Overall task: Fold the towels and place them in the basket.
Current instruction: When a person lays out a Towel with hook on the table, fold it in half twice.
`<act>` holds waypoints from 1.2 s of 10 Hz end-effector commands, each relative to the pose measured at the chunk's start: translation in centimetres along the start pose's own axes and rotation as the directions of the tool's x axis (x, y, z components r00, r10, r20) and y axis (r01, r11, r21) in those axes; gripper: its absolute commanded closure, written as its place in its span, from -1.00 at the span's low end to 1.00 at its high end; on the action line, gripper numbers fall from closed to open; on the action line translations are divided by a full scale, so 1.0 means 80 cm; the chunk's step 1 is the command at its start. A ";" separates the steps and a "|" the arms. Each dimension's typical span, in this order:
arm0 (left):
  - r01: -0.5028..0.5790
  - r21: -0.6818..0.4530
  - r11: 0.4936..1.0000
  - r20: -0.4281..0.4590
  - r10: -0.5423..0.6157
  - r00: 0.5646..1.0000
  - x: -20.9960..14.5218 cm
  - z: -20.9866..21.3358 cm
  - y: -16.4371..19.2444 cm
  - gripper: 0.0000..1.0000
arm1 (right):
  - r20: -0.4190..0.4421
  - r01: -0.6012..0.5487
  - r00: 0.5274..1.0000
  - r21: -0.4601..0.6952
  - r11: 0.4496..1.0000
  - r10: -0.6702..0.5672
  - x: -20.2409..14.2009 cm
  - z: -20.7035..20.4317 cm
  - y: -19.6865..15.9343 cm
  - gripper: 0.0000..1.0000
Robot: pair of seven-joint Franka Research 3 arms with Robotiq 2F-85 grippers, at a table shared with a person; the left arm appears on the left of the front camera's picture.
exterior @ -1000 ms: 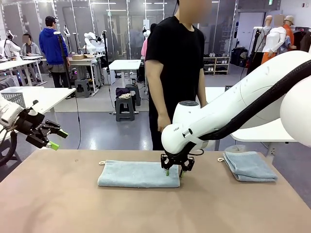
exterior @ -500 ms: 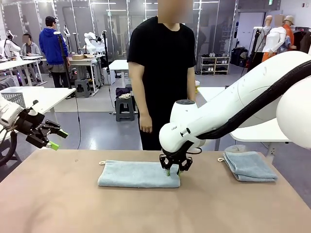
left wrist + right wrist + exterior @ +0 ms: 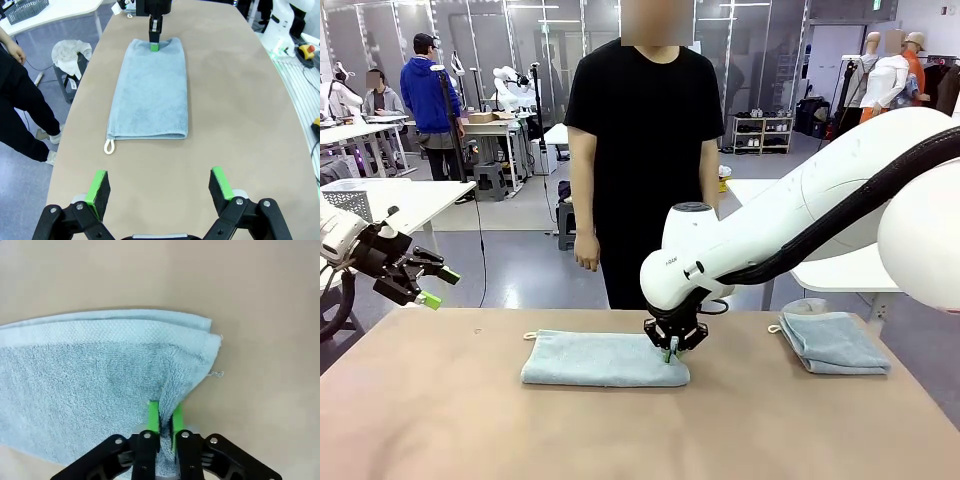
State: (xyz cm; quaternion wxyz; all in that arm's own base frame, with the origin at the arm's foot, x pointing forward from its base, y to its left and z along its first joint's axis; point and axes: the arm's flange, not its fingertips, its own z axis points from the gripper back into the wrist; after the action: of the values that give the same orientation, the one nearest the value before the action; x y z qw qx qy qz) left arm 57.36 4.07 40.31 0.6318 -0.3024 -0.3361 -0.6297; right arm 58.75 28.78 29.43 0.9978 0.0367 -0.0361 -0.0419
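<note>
A light blue-grey towel (image 3: pixel 603 358) lies folded lengthwise on the tan table (image 3: pixel 470 430), with a white loop at its far left corner. My right gripper (image 3: pixel 671 350) stands on the towel's right end, shut on a pinched ridge of the cloth (image 3: pixel 170 390). The left wrist view shows that towel (image 3: pixel 152 92) ahead, with the right gripper (image 3: pixel 155 46) at its far end. A second towel (image 3: pixel 833 341) lies folded at the table's right. My left gripper (image 3: pixel 437 286) hangs open above the table's left edge, its green pads (image 3: pixel 98 187) wide apart and empty. The basket is in view at the far left.
A person in black (image 3: pixel 645 150) stands at the table's far edge, just behind the towel, arms hanging. White tables (image 3: pixel 410 200) and other people fill the room behind. Bare tabletop lies in front of the towel.
My right gripper's fingers have closed onto the towel's right end and shifted slightly left. The person has stepped left, to stand behind the towel. The left arm has not moved.
</note>
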 end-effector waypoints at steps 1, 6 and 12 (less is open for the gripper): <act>0.005 0.002 1.000 0.000 -0.005 1.000 0.003 0.002 -0.001 -1.00 | -0.003 0.034 0.999 -0.055 0.998 -0.034 0.002 -0.017 0.001 1.00; 0.005 0.002 1.000 0.000 -0.005 1.000 0.003 0.002 -0.001 -1.00 | 0.034 -0.049 0.998 -0.014 0.999 0.049 -0.005 0.005 -0.066 1.00; 0.005 0.002 1.000 0.000 -0.005 1.000 0.003 0.002 -0.001 -1.00 | 0.082 -0.025 0.996 -0.022 0.999 0.027 -0.025 0.027 -0.156 1.00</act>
State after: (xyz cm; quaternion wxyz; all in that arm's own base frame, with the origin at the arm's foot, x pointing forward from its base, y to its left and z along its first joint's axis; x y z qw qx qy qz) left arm 57.36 4.08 40.32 0.6318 -0.3023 -0.3361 -0.6296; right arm 56.30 16.56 30.18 0.9973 0.0239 -0.0607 -0.0345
